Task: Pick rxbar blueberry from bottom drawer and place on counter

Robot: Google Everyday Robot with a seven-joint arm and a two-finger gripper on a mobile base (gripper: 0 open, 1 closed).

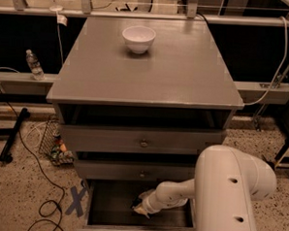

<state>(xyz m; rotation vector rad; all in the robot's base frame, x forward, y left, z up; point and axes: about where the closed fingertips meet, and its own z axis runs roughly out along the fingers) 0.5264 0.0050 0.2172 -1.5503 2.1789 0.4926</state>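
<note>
The bottom drawer (96,202) of the grey cabinet is pulled open and its inside is dark. My gripper (139,207) is down inside it, near the middle of the drawer floor, at the end of my white arm (230,190), which reaches in from the right. The rxbar blueberry cannot be made out; it is either under the gripper or lost in the dark interior. The counter (185,71) is the flat grey cabinet top above.
A white bowl (139,38) stands at the back of the counter. Two shallower knobbed drawers (143,142) sit above the open one. A wire basket (53,144), cables and a blue floor mark (76,201) lie left of the cabinet. A water bottle (33,64) stands on a ledge at left.
</note>
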